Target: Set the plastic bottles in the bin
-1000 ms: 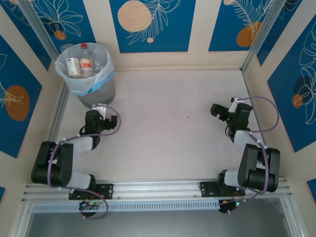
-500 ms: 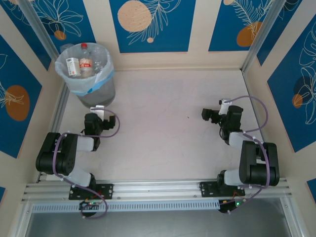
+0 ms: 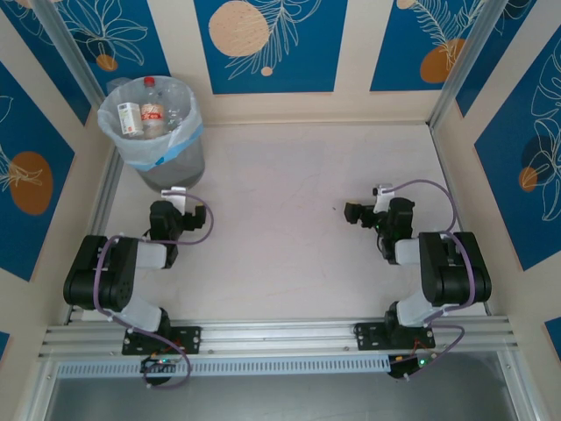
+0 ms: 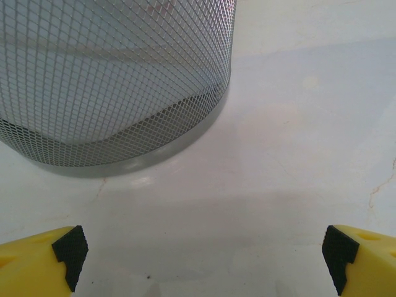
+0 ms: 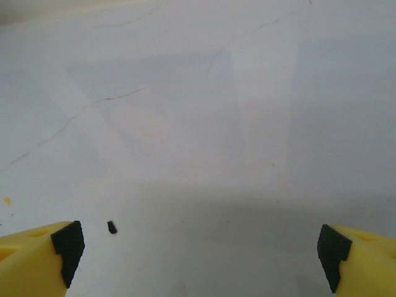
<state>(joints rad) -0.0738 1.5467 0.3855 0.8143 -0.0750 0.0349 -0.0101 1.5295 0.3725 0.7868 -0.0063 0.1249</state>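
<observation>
Bin (image 3: pixel 175 165): stands in the far left corner of the table (image 3: pixel 280 263).

Bottles (image 3: pixel 151 114): inside the bin, upright or leaning. About three can be made out, but the count is uncertain through the bag (image 3: pixel 131 145).

Left gripper (image 4: pixel 204 249): near the left edge, on the near side of the bin and facing its mesh wall. Jaws wide, nothing between them.

Right gripper (image 5: pixel 201 246): over the right half of the table. Jaws wide and empty above bare surface, with a small dark speck (image 5: pixel 111 227) close by.
</observation>
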